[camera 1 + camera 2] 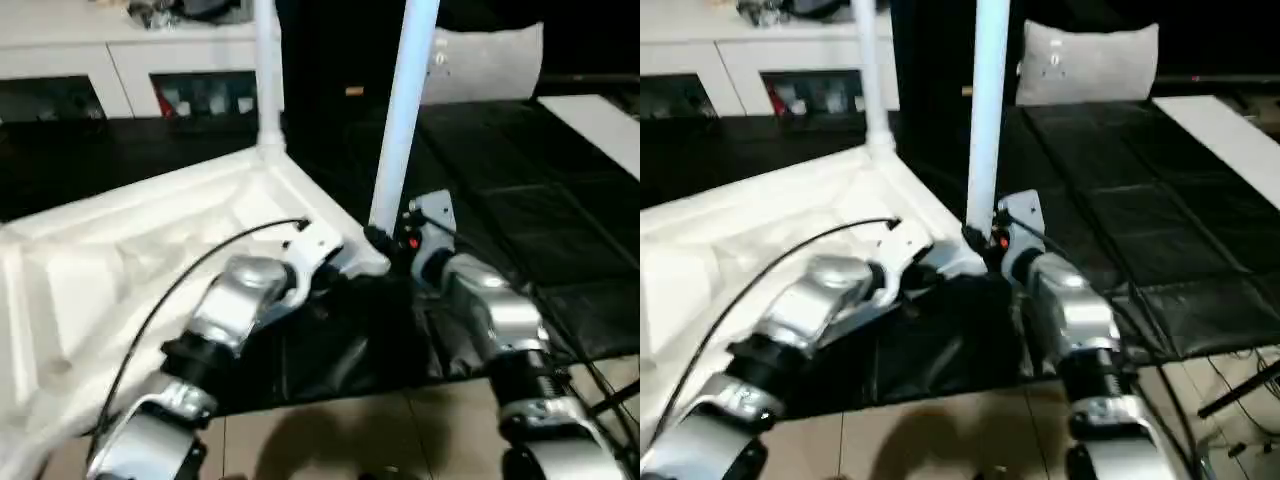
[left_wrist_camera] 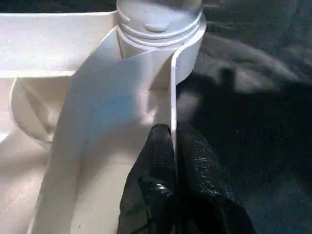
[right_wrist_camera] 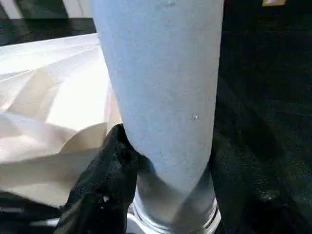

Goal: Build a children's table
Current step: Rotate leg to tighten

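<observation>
Lying upside down on a black padded mat [image 1: 520, 230], the white plastic rectangular tabletop [image 1: 130, 260] shows its ribbed underside, tilted so that its near corner is raised toward the robot. Two long white tube legs are seen standing in it: one [image 1: 268, 70] upright in the far corner socket, the other [image 1: 403, 110] rising from the near corner socket [image 2: 161, 34] and leaning slightly to the robot's right.

The near leg is held low down, just above the socket, by the right gripper [image 3: 161, 170]; its black fingers [image 3: 105, 180] are spread about halfway and wrapped around the tube, one on each side. The left gripper [image 2: 173, 161] is closed almost fully, and the thin white rim of the tabletop [image 2: 172, 97] is pinched between its fingers just beside the same socket.

The relation that matters is judged to be the line between tube and socket: the leg's long axis runs nearly vertical, up and away from the right gripper, with the socket directly below the grip. The right arm is the nearer one to the leg; the left arm is nearer to the tabletop's edge and steadies it. Whether the leg is fully seated cannot be told, since the joint is partly hidden by the fingers. A white cabinet with glass doors [image 1: 120, 80] stands well behind.
</observation>
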{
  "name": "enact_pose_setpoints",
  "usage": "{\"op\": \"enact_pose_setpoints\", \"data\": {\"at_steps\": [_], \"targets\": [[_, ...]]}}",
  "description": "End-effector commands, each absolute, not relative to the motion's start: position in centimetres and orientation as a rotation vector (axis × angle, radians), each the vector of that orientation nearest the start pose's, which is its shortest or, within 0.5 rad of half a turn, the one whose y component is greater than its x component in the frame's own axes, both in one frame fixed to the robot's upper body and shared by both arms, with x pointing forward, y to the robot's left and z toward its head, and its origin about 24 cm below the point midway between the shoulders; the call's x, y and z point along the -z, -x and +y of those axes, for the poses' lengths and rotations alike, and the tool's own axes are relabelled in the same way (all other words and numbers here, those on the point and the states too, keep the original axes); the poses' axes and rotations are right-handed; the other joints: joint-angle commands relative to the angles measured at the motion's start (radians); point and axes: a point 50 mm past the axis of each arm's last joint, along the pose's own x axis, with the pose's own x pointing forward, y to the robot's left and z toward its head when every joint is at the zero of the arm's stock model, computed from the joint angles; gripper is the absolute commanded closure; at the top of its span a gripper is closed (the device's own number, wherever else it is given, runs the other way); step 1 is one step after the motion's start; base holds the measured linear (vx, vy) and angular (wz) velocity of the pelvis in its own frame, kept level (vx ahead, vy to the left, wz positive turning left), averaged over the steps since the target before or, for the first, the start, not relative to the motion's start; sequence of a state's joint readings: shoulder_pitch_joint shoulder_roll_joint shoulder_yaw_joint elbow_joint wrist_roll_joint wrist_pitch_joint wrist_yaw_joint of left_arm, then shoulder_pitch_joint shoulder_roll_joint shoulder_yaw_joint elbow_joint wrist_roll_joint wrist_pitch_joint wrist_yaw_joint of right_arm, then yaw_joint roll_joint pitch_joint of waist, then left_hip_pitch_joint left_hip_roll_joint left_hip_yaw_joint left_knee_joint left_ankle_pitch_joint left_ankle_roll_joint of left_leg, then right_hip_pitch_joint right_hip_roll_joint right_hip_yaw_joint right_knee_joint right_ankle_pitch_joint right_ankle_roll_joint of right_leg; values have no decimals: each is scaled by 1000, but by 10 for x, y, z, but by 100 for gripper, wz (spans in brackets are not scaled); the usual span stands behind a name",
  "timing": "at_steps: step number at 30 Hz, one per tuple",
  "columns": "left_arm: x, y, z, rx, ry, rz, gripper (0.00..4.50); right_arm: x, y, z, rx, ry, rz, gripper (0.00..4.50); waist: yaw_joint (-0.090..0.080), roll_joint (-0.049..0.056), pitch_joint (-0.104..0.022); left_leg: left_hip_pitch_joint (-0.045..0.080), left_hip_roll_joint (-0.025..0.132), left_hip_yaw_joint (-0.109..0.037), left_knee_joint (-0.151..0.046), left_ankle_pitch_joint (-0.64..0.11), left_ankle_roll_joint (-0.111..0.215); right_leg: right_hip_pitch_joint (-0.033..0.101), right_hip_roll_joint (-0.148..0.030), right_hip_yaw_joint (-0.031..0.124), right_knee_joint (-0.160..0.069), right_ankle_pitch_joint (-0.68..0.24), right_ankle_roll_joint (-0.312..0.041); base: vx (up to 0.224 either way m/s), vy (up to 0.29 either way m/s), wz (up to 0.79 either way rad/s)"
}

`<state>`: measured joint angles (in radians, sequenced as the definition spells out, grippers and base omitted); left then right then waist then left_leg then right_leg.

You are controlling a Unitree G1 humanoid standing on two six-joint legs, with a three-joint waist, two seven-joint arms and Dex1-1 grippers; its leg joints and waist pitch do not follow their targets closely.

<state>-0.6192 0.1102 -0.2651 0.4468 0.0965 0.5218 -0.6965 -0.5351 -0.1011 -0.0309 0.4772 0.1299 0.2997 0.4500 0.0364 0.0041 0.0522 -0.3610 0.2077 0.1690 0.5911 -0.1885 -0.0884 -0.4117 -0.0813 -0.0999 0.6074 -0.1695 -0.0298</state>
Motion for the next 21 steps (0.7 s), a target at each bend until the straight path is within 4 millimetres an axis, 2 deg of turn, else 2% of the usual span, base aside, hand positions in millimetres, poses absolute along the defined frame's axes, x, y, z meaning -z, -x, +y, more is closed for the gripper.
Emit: {"op": "enact_pose_setpoints", "data": {"at_steps": [1,2,3,5,8,9,15,17,18,19,21], "targets": [[-87,-332,41,976,-303,335,450,-44,-333,-96,-602,-91,322,186,11,-6,-77,-8,10,-1,-54,-79,77,69,-52,47,-71,-165,-175,0,0,0],[-87,-332,42,971,-310,337,450,-44,-333,-96,-600,-92,319,186,11,-4,-78,-9,11,-1,-54,-72,85,71,-54,48,-69,-142,-188,0,0,0],[-85,-332,47,965,-335,342,450,-46,-333,-100,-599,-92,298,157,12,-4,-76,-8,11,0,-54,-81,88,70,-54,48,-70,-143,-195,0,0,0],[-81,-333,56,965,-371,349,450,-49,-333,-111,-592,-87,261,145,13,-5,-73,-7,11,1,-56,-111,87,69,-56,47,-77,-187,-185,0,0,0],[-76,-332,68,987,-411,360,450,-56,-330,-127,-668,-70,206,131,18,3,-73,-6,12,0,-56,-124,83,70,-58,48,-79,-210,-173,0,0,0],[-74,-331,72,994,-426,364,450,-59,-328,-131,-696,-66,193,103,20,1,-74,-5,13,1,-55,-123,86,70,-56,48,-78,-200,-174,0,0,0],[-65,-327,89,1058,-501,391,450,-66,-320,-151,-836,15,180,60,29,-2,-72,-7,14,1,-55,-129,92,70,-57,48,-77,-205,-172,0,0,0],[-61,-323,98,1105,-539,407,450,-69,-316,-160,-896,36,193,39,32,-1,-71,-6,15,0,-56,-139,90,69,-57,48,-79,-230,-166,0,0,0],[-59,-319,105,1168,-576,415,450,-72,-312,-167,-962,62,209,27,33,-6,-71,-5,16,0,-56,-143,89,68,-57,48,-80,-238,-164,0,0,0],[-58,-316,110,1225,-596,418,450,-73,-310,-171,-1009,92,226,27,35,-5,-71,-4,16,0,-56,-148,92,68,-57,48,-80,-244,-164,0,0,0],[-58,-314,112,1261,-607,419,450,-73,-309,-173,-1039,113,236,3,34,-6,-69,-4,16,1,-56,-153,88,66,-57,49,-81,-256,-164,0,0,0]]}}
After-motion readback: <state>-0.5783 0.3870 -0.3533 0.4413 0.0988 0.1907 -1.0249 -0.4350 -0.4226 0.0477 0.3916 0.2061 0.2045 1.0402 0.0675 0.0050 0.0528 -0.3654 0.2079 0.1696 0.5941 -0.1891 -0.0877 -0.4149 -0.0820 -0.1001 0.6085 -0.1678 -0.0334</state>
